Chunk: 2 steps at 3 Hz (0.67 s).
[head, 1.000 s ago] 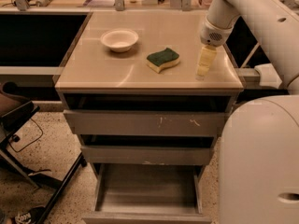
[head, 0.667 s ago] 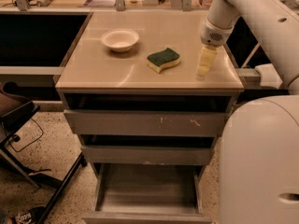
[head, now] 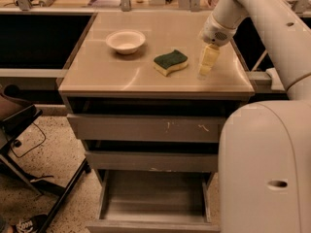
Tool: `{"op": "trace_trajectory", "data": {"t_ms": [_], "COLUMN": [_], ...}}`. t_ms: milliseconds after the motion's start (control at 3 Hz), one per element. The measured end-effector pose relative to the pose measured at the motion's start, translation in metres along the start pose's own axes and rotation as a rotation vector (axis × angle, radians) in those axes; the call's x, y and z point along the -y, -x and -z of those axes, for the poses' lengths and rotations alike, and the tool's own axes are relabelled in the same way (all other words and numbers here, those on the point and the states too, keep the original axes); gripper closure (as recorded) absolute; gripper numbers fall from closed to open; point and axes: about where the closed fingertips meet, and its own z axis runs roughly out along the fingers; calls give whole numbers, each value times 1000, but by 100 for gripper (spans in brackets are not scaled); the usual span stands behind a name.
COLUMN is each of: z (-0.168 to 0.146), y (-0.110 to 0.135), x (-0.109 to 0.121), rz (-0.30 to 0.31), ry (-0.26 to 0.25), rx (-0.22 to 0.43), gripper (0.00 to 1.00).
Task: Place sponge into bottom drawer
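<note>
Gripper: the gripper (head: 207, 64) is pale yellow and points down at the surface (head: 121, 76), in the upper right part of the frame. Its tip is at or just above the top.
Gripper state: I cannot tell if it is clenched or let go. It holds nothing that I can see.
Arm: the white arm (head: 262, 18) comes down to the gripper from the top right corner.
Sponge: the sponge (head: 170, 62) lies flat on the surface, just left of the gripper and apart from it. Its dark green side is up, with yellow foam under it.
Bowl: a small white bowl (head: 125, 41) sits upright on the surface, up and left of the sponge, not touching it.
Upper drawers: the top drawer (head: 146, 128) and the middle drawer (head: 146, 160) are under the surface, both pulled out a little. The top one has small scuffs on its front.
Bottom drawer: the bottom drawer (head: 150, 203) is pulled far out, low in the middle of the frame, and its grey floor shows.
Robot body: a big white rounded body (head: 265, 169) fills the lower right.
Chair: part of a dark chair (head: 14, 120) stands at the left edge.
</note>
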Motion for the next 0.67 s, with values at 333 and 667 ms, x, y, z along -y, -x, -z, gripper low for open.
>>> {"op": "trace_trajectory", "data": {"t_ms": [333,667], "z": [-17,-3], "y": [48,61], "x": [12,28], "rz": [89,100], "ry": [39,-26], "rx": [77,116], "gripper": [0,0]}}
